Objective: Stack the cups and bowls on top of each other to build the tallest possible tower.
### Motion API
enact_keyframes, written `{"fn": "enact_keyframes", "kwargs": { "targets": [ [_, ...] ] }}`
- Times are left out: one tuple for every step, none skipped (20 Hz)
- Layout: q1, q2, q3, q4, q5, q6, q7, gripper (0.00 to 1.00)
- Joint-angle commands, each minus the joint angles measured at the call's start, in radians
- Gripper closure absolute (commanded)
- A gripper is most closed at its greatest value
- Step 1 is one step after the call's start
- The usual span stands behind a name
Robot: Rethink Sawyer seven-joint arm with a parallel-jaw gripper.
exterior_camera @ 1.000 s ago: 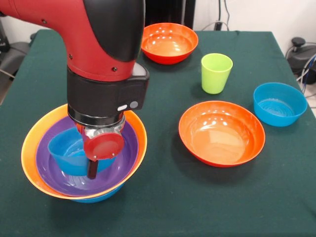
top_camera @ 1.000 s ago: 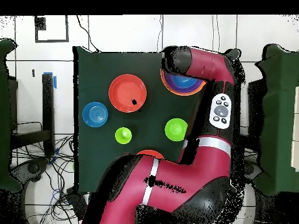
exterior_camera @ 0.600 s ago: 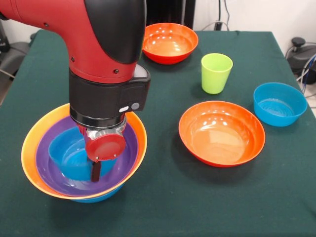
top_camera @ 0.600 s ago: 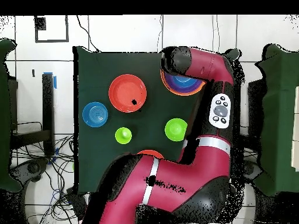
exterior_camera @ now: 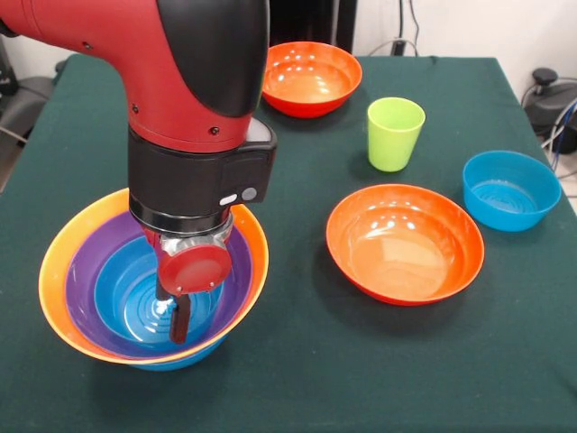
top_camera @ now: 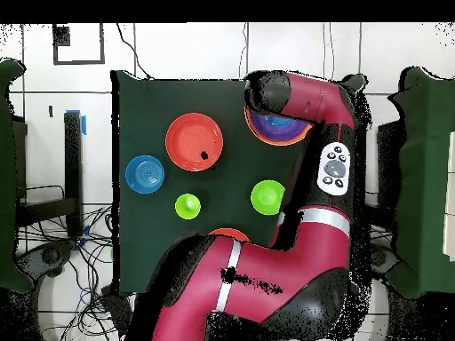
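Presently: tower (exterior_camera: 90, 298) at table's (exterior_camera: 297, 379) near edge; open cloth between bowls. One cup (exterior_camera: 395, 133), four loose bowls. Gripper (exterior_camera: 174, 316) inside, holding nothing.

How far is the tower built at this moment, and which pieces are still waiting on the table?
Done: the tower nests a blue bowl in purple in orange, with another blue rim below. In hand: the gripper hangs inside that blue bowl; it is open and holds nothing. Left: the big orange bowl, the far orange bowl, the loose blue bowl, the green cup and the small green bowl.
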Motion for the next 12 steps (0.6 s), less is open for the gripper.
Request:
{"fn": "enact_keyframes", "kwargs": {
  "targets": [
    [0.012, -0.015, 0.089, 0.013, -0.037, 0.102, -0.198, 0.00],
    [0.014, -0.021, 0.086, 0.011, -0.036, 0.110, -0.199, 0.00],
    [0.017, -0.027, 0.084, 0.013, -0.036, 0.117, -0.197, 0.00],
    [0.020, -0.034, 0.081, 0.016, -0.035, 0.124, -0.196, 0.00],
    [0.023, -0.046, 0.079, 0.027, -0.034, 0.126, -0.192, 0.00],
    [0.027, -0.058, 0.077, 0.039, -0.032, 0.127, -0.189, 0.00],
    [0.034, -0.075, 0.072, 0.055, -0.029, 0.132, -0.179, 0.00],
    [0.042, -0.093, 0.068, 0.075, -0.026, 0.136, -0.168, 0.00],
    [0.050, -0.112, 0.063, 0.098, -0.022, 0.137, -0.154, 0.00],
    [0.060, -0.130, 0.058, 0.117, -0.018, 0.141, -0.140, 0.00],
    [0.067, -0.146, 0.055, 0.137, -0.013, 0.142, -0.127, 0.00],
    [0.076, -0.162, 0.052, 0.155, -0.008, 0.148, -0.112, 0.00]
  ]
}}
